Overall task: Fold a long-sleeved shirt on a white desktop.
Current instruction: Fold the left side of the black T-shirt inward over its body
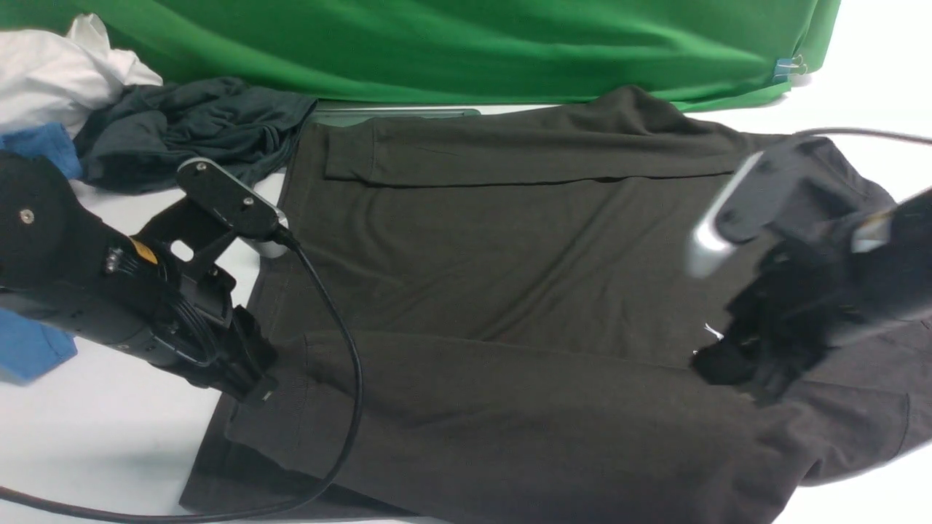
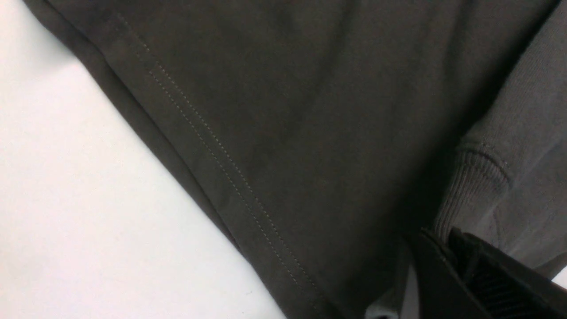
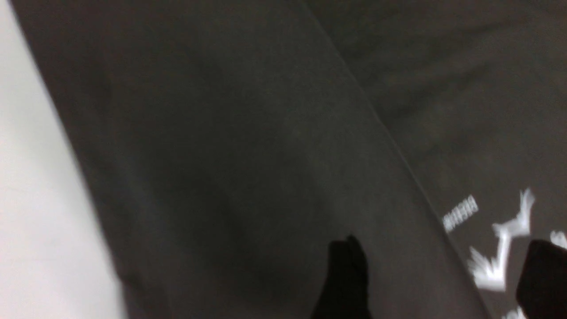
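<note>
The long-sleeved shirt [image 1: 510, 276] lies flat across the white desktop [image 1: 109, 437], hem to the left and neck to the right. Its far sleeve is folded over the body. The near sleeve runs along the front, and its ribbed cuff [image 2: 469, 186] goes in between the jaws of my left gripper [image 1: 258, 389], which is shut on it just above the hem [image 2: 221, 168]. My right gripper [image 1: 728, 371] hovers, blurred, over the chest. In the right wrist view its fingers [image 3: 345, 279] stand wide open beside the white print [image 3: 500, 248], holding nothing.
A crumpled dark grey garment [image 1: 196, 131], a white cloth [image 1: 58, 73] and blue fabric [image 1: 36, 142] sit at the back left, before the green backdrop [image 1: 473, 44]. A strip of the grey inset plate [image 1: 393, 113] shows behind the shirt. A black cable [image 1: 349, 378] loops over the shirt's near left.
</note>
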Motion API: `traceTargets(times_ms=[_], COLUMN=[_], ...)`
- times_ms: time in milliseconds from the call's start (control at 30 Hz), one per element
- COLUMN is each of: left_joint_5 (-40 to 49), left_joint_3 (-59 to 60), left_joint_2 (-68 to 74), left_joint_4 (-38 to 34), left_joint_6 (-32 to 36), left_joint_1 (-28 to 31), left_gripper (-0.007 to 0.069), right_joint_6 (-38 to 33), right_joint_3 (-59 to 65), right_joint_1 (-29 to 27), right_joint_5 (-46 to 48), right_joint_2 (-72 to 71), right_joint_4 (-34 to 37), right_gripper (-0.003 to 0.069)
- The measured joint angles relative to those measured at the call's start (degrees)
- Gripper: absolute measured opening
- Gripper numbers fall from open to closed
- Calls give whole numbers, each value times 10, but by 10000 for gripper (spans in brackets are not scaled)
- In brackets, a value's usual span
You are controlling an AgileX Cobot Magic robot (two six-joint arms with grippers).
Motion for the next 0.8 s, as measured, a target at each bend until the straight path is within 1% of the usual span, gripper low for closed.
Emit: traceTargets(times_ms=[67,100,167,300,467,600,733,800], left_joint_5=[1,1,7,11,13,13,15,15], left_joint_3=[0,0,0,0,0,0,0,0], left_joint_2=[0,0,0,0,0,0,0,0], left_joint_4=[0,0,0,0,0,0,0,0], left_joint_6=[0,0,0,0,0,0,0,0], left_joint_1=[0,0,0,0,0,0,0,0], left_gripper=[36,36,36,36,36,36,36,36], right_joint_6=[-76,-76,-119,-159,-185,-216,-225,-226], right_joint_3=[-16,-18,-45,-91,-124,-130,-130,-130], right_joint_1=[0,0,0,0,0,0,0,0], right_joint_5=[-12,-12,-13,-7,16,27,39,47], right_joint_2=[65,65,124,189,223,241,254,259], right_joint_4=[32,35,57,68,73,85,97,102], right_gripper=[496,496,507,511,501,428,391,356])
